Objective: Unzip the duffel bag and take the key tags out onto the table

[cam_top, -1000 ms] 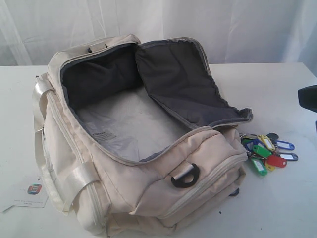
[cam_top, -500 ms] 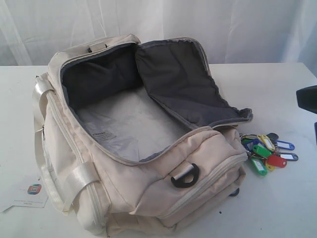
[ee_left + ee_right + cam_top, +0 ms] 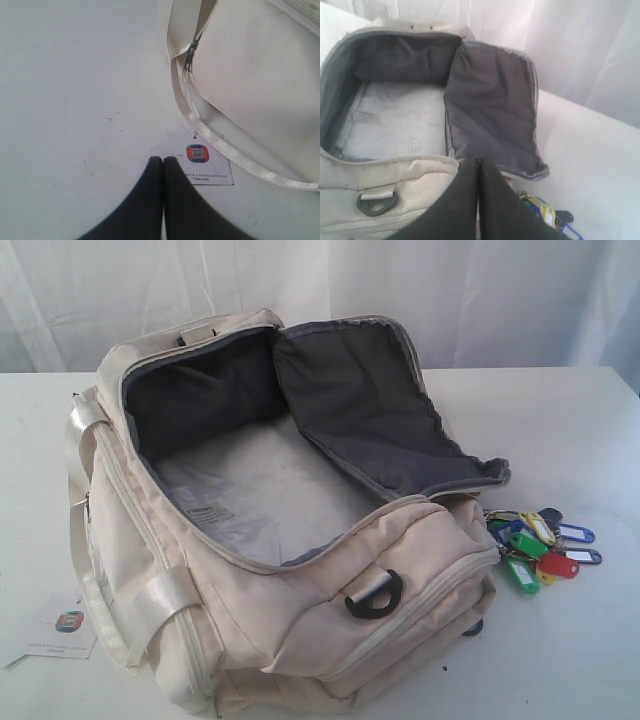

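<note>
On the counter (image 3: 580, 660), the bunch of coloured key tags (image 3: 540, 545) lies just beside one end of the unzipped duffel bag (image 3: 290, 640), while the left jaws are not quite closed and the right jaws are pressed together, empty.

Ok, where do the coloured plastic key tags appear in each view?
Exterior view: coloured plastic key tags on the white table by the cream fabric duffel bag's right end.
Left wrist view: not in it.
Right wrist view: tags beside the right end effector, near the grey flap's corner.
Shared landmark: black D-ring (exterior, right wrist).
</note>
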`<state>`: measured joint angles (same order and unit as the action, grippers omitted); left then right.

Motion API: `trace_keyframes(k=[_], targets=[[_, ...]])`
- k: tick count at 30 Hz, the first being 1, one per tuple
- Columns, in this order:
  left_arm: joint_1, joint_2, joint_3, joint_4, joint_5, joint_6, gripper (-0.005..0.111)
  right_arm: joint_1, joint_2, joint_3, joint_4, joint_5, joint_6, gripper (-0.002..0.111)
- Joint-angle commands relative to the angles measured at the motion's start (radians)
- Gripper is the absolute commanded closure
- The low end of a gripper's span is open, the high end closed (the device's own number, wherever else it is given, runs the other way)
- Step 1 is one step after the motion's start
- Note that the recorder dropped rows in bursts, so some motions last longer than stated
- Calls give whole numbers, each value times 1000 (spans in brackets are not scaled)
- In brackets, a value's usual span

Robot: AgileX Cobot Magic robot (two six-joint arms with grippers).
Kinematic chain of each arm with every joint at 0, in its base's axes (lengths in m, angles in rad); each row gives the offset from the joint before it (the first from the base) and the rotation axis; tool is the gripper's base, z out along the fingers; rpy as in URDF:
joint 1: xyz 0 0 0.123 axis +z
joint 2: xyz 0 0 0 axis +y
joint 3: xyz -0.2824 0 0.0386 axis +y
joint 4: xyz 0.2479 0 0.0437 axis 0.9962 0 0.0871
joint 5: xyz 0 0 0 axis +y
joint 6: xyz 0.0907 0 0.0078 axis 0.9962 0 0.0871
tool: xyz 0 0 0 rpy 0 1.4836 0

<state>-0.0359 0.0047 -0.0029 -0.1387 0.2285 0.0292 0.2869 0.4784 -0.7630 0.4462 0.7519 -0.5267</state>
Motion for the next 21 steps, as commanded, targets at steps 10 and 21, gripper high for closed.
trace_keyframes(k=[10, 21], targets=[[3, -5, 3, -13, -1, -3, 106, -9, -224, 106, 5, -72, 246, 108], [3, -5, 3, -13, -1, -3, 106, -9, -257, 365, -192, -240, 292, 108]])
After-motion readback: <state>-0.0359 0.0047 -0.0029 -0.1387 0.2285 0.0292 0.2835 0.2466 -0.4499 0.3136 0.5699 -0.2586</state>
